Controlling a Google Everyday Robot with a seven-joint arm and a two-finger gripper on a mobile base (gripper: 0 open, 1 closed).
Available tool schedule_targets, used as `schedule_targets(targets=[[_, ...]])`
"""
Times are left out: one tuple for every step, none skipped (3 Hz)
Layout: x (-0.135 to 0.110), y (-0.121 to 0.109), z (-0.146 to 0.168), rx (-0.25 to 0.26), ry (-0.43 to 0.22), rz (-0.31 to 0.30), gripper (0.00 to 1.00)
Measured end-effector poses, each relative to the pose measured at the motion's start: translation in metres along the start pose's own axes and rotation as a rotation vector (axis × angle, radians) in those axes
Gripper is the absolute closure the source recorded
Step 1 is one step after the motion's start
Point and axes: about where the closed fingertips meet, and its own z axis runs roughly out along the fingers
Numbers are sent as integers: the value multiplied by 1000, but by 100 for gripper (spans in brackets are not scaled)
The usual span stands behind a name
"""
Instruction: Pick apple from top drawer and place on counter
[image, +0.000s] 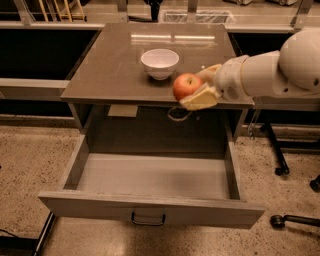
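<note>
Over counter's near edge: gripper clamped on apple.
Carry farther in, right of white bowl; lower before releasing.

speckled floor (chair casters at right), dark recesses behind.

Apple: small, red with a yellow-orange patch, held between the two tan fingers of the gripper, right of frame centre, in the air at the front edge of the counter. Counter: flat glossy brown-grey top, upper middle of frame. Top drawer: grey, pulled fully open across the lower half, dark handle centred on the front panel.
</note>
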Motion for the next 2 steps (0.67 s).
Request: schedule_targets(targets=[[8, -56, 8, 1, -84, 118, 100], [17, -88, 34, -18, -31, 220, 82]])
